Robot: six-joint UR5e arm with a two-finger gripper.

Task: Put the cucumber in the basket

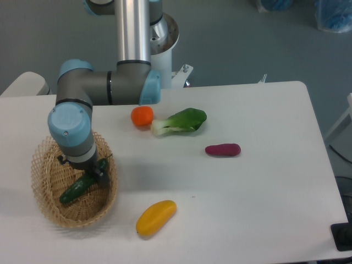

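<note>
Cucumber (77, 188): lying in basket (41, 165), just below-left of claw (99, 168); released from grip; judged best: lift straight up clear of rim

A dark green cucumber (77, 188) is lying in a tan woven basket (44, 204) (open-weave rim), while a yellow fruit (156, 217) is sitting on the white table (264, 198).

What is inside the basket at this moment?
The cucumber lies inside the basket, low toward its woven floor. The gripper reaches in at the cucumber's upper end. The fingers have let go of the cucumber.
</note>
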